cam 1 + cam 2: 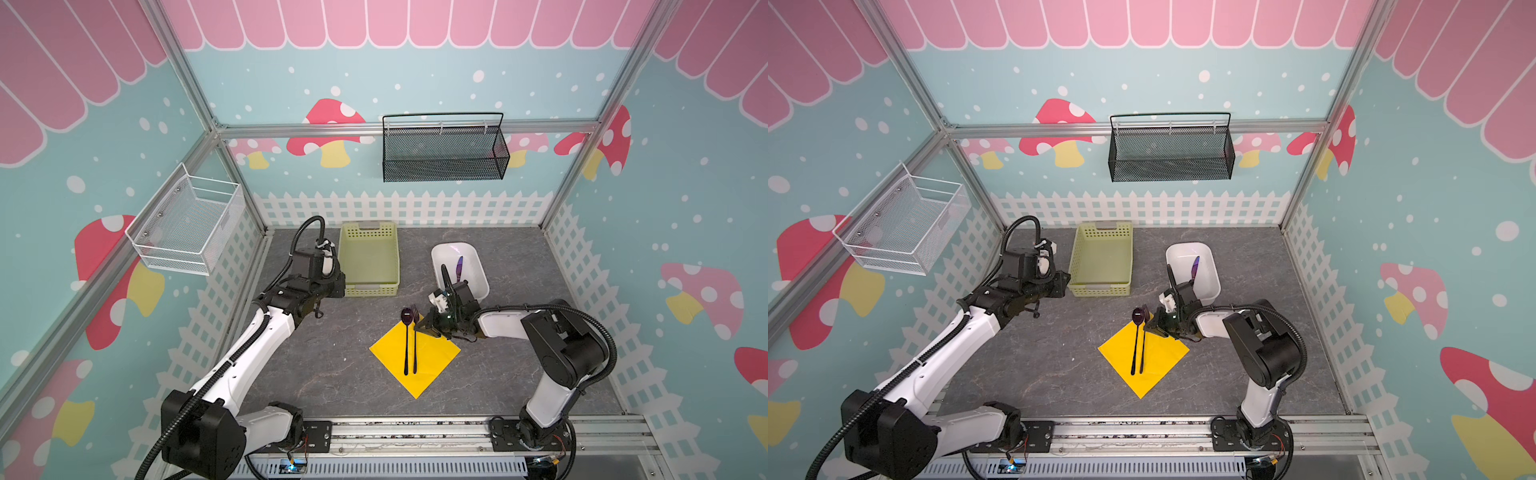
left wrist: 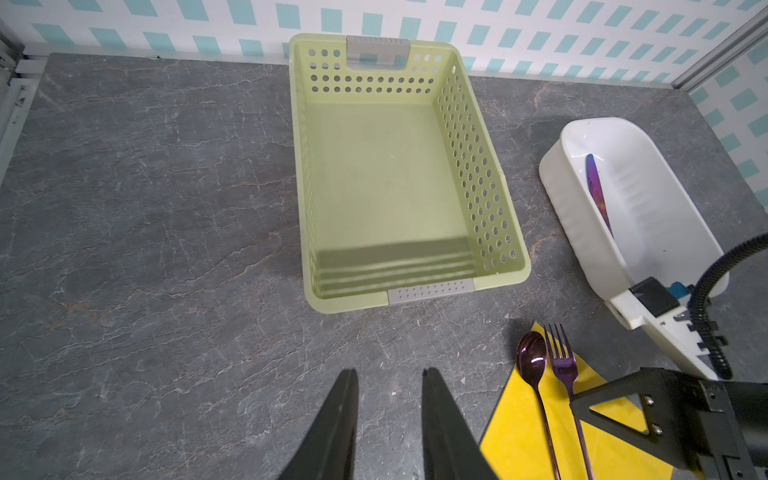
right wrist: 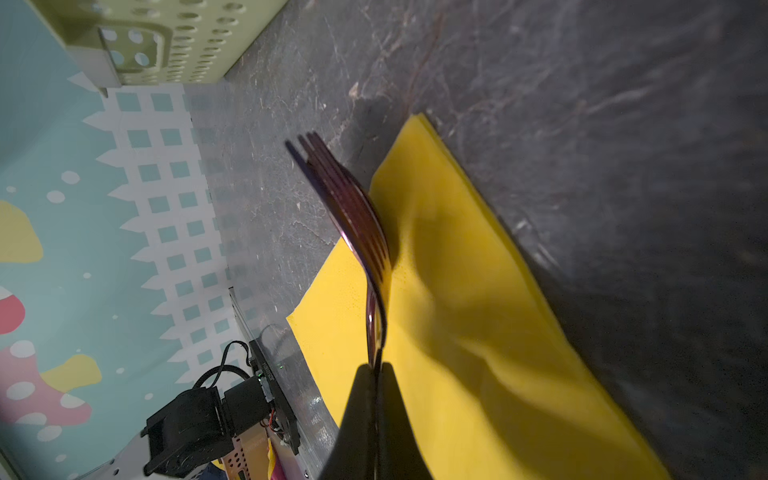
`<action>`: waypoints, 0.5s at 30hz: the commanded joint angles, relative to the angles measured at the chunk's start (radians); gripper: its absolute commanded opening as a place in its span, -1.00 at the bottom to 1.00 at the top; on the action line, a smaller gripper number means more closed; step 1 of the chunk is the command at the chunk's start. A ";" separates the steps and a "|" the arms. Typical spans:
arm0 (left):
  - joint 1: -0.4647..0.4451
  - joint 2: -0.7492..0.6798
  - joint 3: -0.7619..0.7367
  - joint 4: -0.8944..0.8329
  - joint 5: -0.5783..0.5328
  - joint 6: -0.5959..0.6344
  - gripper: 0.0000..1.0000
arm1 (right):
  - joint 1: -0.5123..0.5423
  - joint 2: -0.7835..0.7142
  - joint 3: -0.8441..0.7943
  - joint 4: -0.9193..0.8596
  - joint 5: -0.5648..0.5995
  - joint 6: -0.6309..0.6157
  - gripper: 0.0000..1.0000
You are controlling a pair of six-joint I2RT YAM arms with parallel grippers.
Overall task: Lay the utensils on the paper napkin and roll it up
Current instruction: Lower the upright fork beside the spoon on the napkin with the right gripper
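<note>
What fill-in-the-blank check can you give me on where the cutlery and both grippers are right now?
1. The right gripper is shut on the ____.
2. The spoon lies on the yellow ____.
3. The purple-blue knife sits inside the white ____.
4. The left gripper hovers over bare table with its jaws ____, holding nothing.

Missing words: fork; napkin; tub; open.
</note>
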 commanded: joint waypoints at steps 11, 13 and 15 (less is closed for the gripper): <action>0.007 0.013 0.022 0.001 0.003 0.003 -0.42 | 0.002 -0.017 0.024 -0.110 0.081 -0.029 -1.00; 0.007 0.013 0.024 0.001 0.002 0.003 -0.42 | 0.002 -0.021 0.023 -0.100 0.069 -0.024 -1.00; 0.006 0.013 0.023 0.001 0.004 0.003 -0.42 | 0.003 -0.018 0.025 -0.090 0.046 -0.021 -1.00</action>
